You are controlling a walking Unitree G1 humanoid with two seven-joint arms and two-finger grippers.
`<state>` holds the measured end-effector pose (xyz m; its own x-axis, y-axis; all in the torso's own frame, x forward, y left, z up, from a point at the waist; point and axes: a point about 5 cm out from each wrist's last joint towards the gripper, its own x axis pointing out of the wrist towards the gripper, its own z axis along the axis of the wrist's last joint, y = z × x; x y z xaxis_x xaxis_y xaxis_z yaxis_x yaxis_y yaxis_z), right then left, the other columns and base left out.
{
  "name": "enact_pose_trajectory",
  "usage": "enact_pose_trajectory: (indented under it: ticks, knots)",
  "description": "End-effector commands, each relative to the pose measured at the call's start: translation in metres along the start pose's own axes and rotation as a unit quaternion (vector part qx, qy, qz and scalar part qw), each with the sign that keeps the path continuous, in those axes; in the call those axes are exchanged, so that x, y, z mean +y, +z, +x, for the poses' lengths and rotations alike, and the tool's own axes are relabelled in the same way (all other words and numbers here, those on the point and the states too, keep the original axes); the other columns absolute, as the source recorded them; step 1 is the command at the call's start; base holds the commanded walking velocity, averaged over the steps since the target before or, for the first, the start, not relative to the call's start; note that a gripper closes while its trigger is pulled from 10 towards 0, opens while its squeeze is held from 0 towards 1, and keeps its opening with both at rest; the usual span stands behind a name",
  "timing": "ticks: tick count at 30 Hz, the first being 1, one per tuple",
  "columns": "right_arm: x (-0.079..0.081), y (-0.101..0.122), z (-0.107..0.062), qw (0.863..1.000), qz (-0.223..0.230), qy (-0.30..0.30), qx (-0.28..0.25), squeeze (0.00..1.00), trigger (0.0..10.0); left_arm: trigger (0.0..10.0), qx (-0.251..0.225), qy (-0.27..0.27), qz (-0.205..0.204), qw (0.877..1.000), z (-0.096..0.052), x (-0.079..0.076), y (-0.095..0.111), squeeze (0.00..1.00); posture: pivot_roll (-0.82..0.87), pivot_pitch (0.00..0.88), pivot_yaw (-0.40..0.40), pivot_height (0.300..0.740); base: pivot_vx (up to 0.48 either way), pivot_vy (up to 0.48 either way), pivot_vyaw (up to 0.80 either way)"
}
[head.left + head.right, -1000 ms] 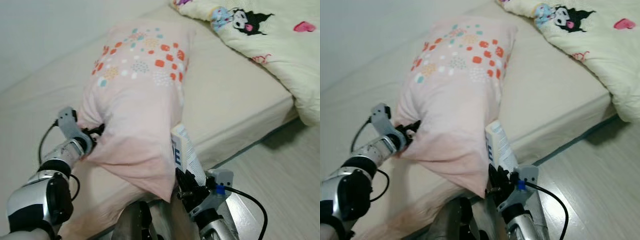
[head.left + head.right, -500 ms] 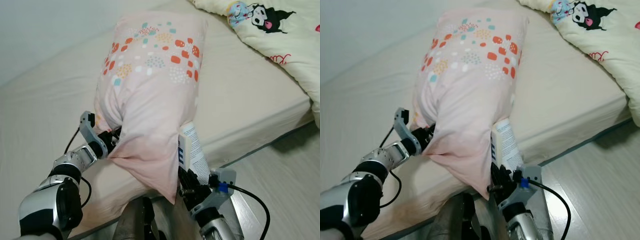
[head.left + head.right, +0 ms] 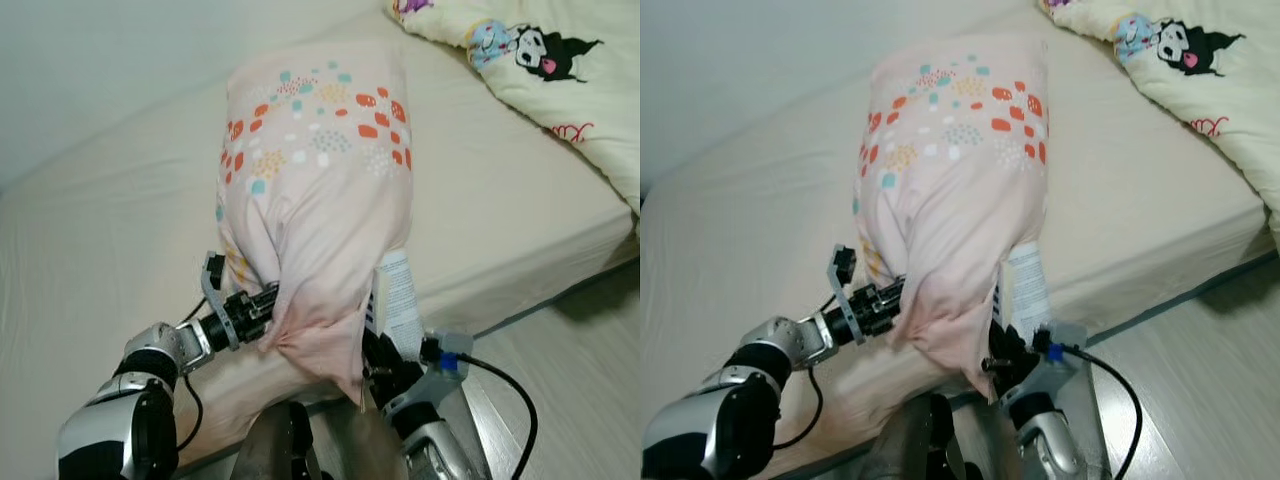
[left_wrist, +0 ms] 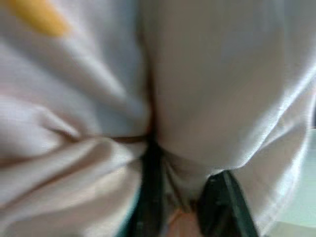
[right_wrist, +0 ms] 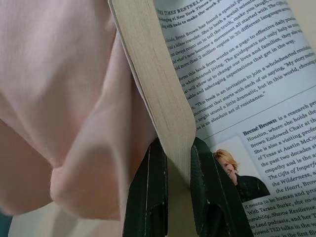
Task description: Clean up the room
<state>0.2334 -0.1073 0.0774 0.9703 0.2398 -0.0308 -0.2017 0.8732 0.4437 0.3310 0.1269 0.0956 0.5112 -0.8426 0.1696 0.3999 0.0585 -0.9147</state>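
Bed (image 3: 90, 230) spans left and centre, bare beige sheet, open room left of pillow. Left gripper (image 3: 262, 303) reaches in from lower left, arm low over mattress, fingers (image 4: 150, 207) pinched on bunched near corner of pillow (image 3: 320, 190). Pillow pink, orange and teal dots, lying lengthwise away from robot. Right gripper (image 5: 171, 168) clamped on edge of book (image 3: 399, 302), upright against pillow's right side at mattress edge. Cartoon-print quilt (image 3: 560, 80) far right; wood floor (image 3: 570, 370) beyond bed edge.

Your two head views looked forward and down from the robot's head, and both shared the pillow (image 3: 320, 190) on the bed (image 3: 110, 230). Your left wrist view sat very near the pillow cloth, blurred. Your right wrist view looked along its claw (image 5: 175, 173), close to the book (image 5: 237, 94).
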Motion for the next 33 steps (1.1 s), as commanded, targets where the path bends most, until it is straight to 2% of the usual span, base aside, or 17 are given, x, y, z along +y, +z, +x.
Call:
enact_pose_trajectory:
  ticks: [1,2,4,6,7,9,12,16,17,18,19,20,23,26,30,31,33]
  knots:
    - [0.022,-0.030,0.003,0.996,0.046,0.033,0.071,0.00,10.0,0.0,0.018,-0.020,-0.048,0.998,0.006,0.004,-0.020,0.00,-0.23,0.248,0.275,0.580,0.000,0.000,0.00]
    - [0.022,-0.030,0.003,0.996,0.046,0.033,0.071,0.00,10.0,0.0,0.018,-0.020,-0.048,0.998,0.006,0.004,-0.020,0.00,-0.23,0.248,0.275,0.580,0.000,0.000,0.00]
    - [0.019,-0.029,0.009,0.996,0.039,0.038,0.070,0.00,10.0,0.0,-0.050,0.001,-0.020,0.999,0.002,0.001,0.002,0.00,-0.23,0.214,0.266,0.580,0.000,0.000,0.00]
    - [0.018,-0.028,0.012,0.996,0.036,0.041,0.070,0.00,10.0,0.0,-0.085,0.011,-0.008,0.996,-0.001,-0.001,0.015,0.00,-0.23,0.197,0.262,0.580,0.000,0.000,0.00]
    - [0.018,-0.028,0.012,0.996,0.036,0.041,0.070,0.00,10.0,0.0,-0.085,0.011,-0.008,0.996,-0.001,-0.001,0.015,0.00,-0.23,0.197,0.262,0.580,0.000,0.000,0.00]
    - [0.014,-0.026,0.018,0.996,0.030,0.045,0.070,0.00,10.0,0.0,-0.146,0.035,0.023,0.988,-0.007,-0.006,0.038,0.00,-0.23,0.160,0.252,0.580,0.000,0.000,0.00]
    - [0.013,-0.026,0.019,0.996,0.028,0.046,0.070,0.00,10.0,0.0,-0.167,0.042,0.033,0.985,-0.010,-0.008,0.046,0.00,-0.23,0.160,0.252,0.580,0.000,0.000,0.00]
    - [0.008,-0.022,0.028,0.996,0.017,0.054,0.069,0.00,10.0,0.0,-0.286,0.077,0.089,0.951,-0.025,-0.030,0.095,0.00,-0.24,0.105,0.230,0.580,0.000,0.000,0.00]
    - [0.008,-0.022,0.028,0.996,0.017,0.054,0.069,0.00,10.0,0.0,-0.286,0.077,0.089,0.951,-0.025,-0.030,0.095,0.00,-0.24,0.105,0.230,0.580,0.000,0.000,0.00]
    - [0.007,-0.022,0.029,0.996,0.016,0.056,0.069,0.00,10.0,0.0,-0.305,0.082,0.098,0.944,-0.028,-0.035,0.103,0.00,-0.24,0.101,0.228,0.580,0.000,0.000,0.00]
    - [0.006,-0.020,0.032,0.996,0.013,0.058,0.069,0.00,10.0,0.0,-0.342,0.096,0.114,0.928,-0.038,-0.043,0.119,0.00,-0.23,0.076,0.216,0.580,0.000,0.000,0.00]
    - [0.006,-0.020,0.032,0.996,0.013,0.058,0.069,0.00,10.0,0.0,-0.342,0.096,0.114,0.928,-0.038,-0.043,0.119,0.00,-0.23,0.076,0.216,0.580,0.000,0.000,0.00]
    - [0.002,-0.018,0.037,0.996,0.007,0.062,0.069,0.00,10.0,0.0,-0.403,0.136,0.146,0.893,-0.060,-0.058,0.144,0.00,-0.23,0.058,0.211,0.580,0.000,0.000,0.00]
    - [0.002,-0.017,0.039,0.996,0.006,0.064,0.069,0.00,10.0,0.0,-0.415,0.150,0.151,0.884,-0.066,-0.059,0.148,0.00,-0.22,0.046,0.205,0.580,0.000,0.000,0.00]
    - [-0.001,-0.017,0.046,0.995,-0.003,0.066,0.075,0.00,10.0,0.0,-0.442,0.304,0.167,0.827,-0.114,-0.035,0.142,0.00,-0.22,0.008,0.191,0.580,0.000,0.000,0.00]
    - [-0.001,-0.017,0.046,0.995,-0.003,0.066,0.075,0.00,10.0,0.0,-0.442,0.304,0.167,0.827,-0.114,-0.035,0.142,0.00,-0.22,0.008,0.191,0.580,0.000,0.000,0.00]
    - [-0.001,-0.017,0.048,0.995,-0.004,0.069,0.077,0.00,10.0,0.0,-0.461,0.378,0.161,0.787,-0.148,-0.022,0.134,0.00,-0.22,0.000,0.181,0.580,0.000,0.000,0.00]
